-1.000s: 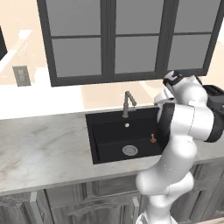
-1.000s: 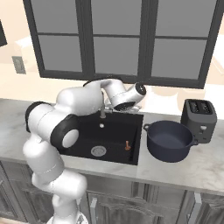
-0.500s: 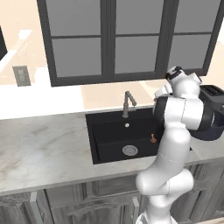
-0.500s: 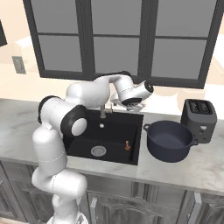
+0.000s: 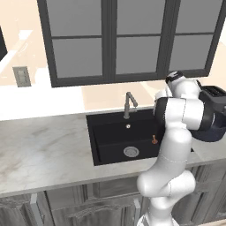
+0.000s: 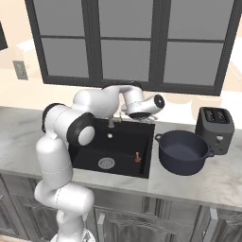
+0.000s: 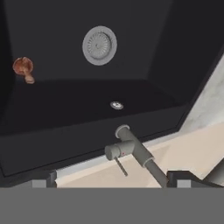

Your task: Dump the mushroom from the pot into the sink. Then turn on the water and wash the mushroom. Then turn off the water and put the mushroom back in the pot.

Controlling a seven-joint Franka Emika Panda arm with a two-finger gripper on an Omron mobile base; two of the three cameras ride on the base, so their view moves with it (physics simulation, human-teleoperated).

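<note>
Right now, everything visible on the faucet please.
The faucet is grey metal, matte-looking, mounted on the back rim of the black sink, about centred on its back edge. A round upright post carries a spout reaching out over the basin, and a thin lever sticks out from its side. No water is seen running. Nothing touches it. The hand view looks down on it with the end effector's tips close by it, apart from it.

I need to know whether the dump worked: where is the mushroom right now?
The mushroom lies on the floor of the sink, near its right wall and right of the drain; the pot stands on the counter beside it.
</note>
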